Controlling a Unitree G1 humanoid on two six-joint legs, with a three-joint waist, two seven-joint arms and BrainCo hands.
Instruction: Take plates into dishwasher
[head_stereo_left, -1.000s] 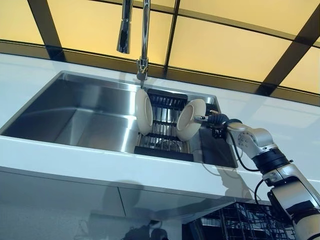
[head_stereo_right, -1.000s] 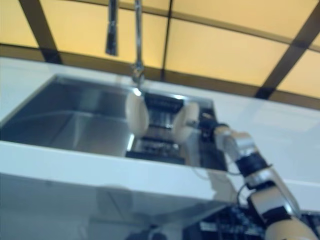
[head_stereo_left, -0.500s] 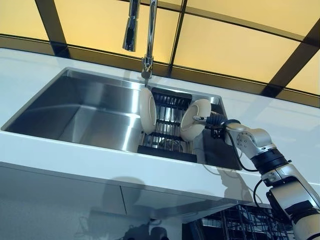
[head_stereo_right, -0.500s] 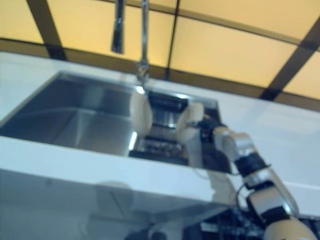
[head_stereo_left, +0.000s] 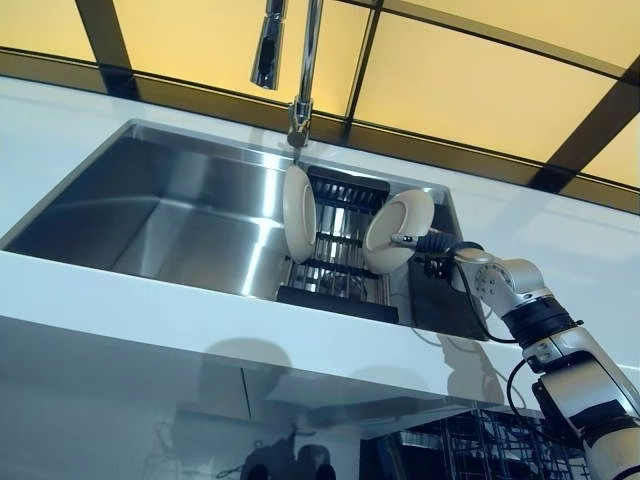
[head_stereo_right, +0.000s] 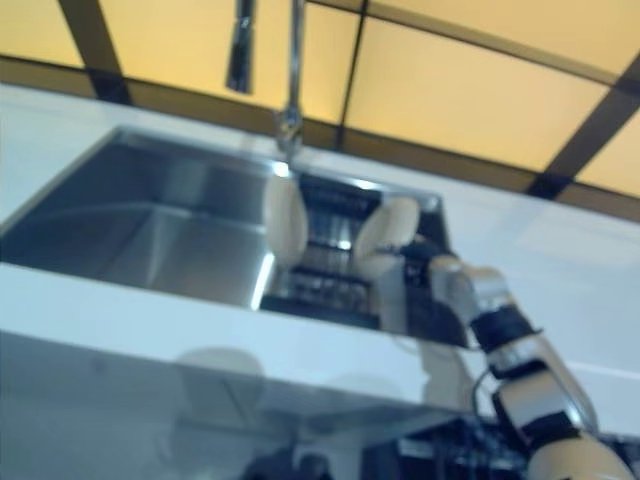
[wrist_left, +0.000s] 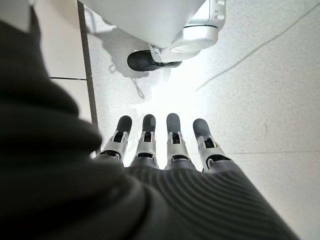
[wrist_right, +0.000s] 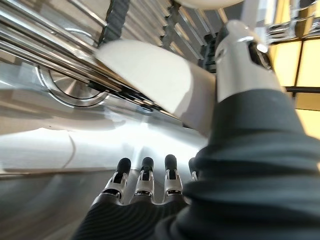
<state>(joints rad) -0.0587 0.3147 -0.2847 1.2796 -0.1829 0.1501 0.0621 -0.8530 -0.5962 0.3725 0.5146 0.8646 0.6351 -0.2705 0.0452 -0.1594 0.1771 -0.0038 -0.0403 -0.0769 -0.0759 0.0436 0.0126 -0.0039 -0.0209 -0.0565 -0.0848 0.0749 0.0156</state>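
Two cream plates stand on edge in a black rack (head_stereo_left: 340, 285) at the right end of the steel sink (head_stereo_left: 170, 215). The left plate (head_stereo_left: 298, 213) is upright under the faucet. The right plate (head_stereo_left: 400, 230) leans to the right, and my right hand (head_stereo_left: 437, 245) is open at its rim, thumb across its face. In the right wrist view the plate (wrist_right: 150, 70) lies between the thumb (wrist_right: 245, 60) and the row of fingers (wrist_right: 145, 175). My left hand (wrist_left: 160, 145) shows only in the left wrist view, open, hanging over the floor.
A tall faucet (head_stereo_left: 305, 60) rises behind the sink over the rack. A white counter (head_stereo_left: 150, 300) runs along the sink's front. A dark wire dishwasher basket (head_stereo_left: 480, 445) shows at the bottom right, below the counter. A window is behind.
The whole picture has shifted as the camera moved. The right plate now faces me a little more, with the right hand still on its rim.
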